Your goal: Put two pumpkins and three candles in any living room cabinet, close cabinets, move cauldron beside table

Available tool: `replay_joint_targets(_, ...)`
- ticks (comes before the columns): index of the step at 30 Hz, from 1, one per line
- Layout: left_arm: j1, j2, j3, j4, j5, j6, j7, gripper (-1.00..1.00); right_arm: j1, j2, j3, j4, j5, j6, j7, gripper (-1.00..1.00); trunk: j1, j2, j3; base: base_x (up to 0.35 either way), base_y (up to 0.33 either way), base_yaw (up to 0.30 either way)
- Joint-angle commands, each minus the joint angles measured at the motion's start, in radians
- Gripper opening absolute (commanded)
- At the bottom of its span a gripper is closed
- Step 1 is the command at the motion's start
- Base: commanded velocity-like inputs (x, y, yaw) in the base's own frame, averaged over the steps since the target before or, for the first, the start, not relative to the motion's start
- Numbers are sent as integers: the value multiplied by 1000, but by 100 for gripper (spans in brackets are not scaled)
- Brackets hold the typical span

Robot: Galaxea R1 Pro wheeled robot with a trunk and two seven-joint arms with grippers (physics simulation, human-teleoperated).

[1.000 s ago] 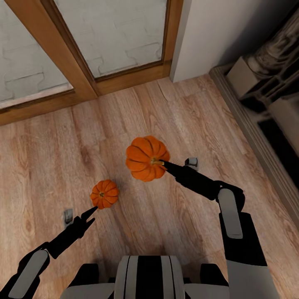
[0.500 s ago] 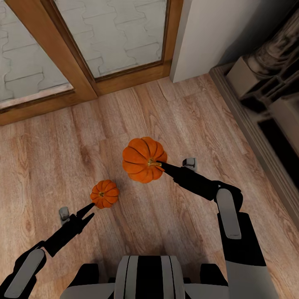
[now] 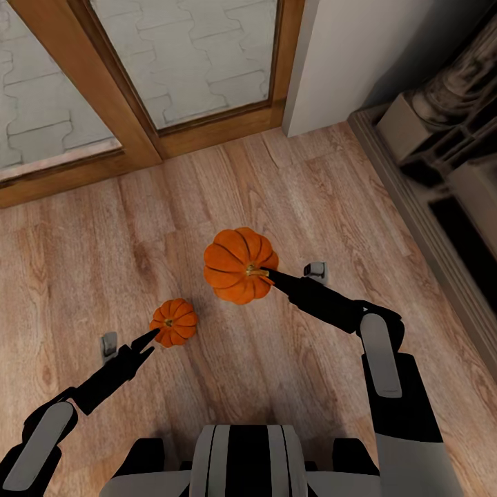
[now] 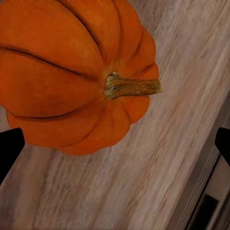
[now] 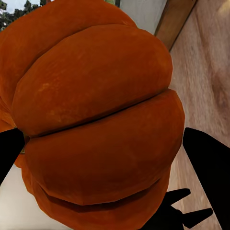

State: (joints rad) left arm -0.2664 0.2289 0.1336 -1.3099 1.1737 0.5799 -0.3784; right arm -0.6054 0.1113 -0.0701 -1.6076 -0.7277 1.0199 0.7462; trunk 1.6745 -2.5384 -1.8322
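The right gripper (image 3: 266, 273) had its jaws closed on the larger pumpkin (image 3: 239, 265), pinching it near the stem, with the ribbed body bulging between the fingers (image 5: 211, 167) in the right wrist view. The left gripper (image 3: 150, 339) stood with jaws spread wide (both black tips showed at the edges of the left wrist view), and the smaller pumpkin (image 3: 174, 322) sat on the wooden floor (image 3: 310, 200) just ahead of those tips, its stem (image 4: 132, 86) lying between them, untouched.
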Motion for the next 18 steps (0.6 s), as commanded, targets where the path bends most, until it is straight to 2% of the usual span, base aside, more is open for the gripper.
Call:
replay_joint_targets(1, 0, 0, 1, 0, 6, 7, 0, 100, -1, 1, -2, 0, 4, 5, 7, -100, 0, 0, 0, 0, 0, 0)
replay_joint_targets(18, 0, 0, 0, 0, 7, 6, -4, 100, 0, 2, -2, 0, 4, 5, 7, -100, 3, -2, 0, 0, 0, 0)
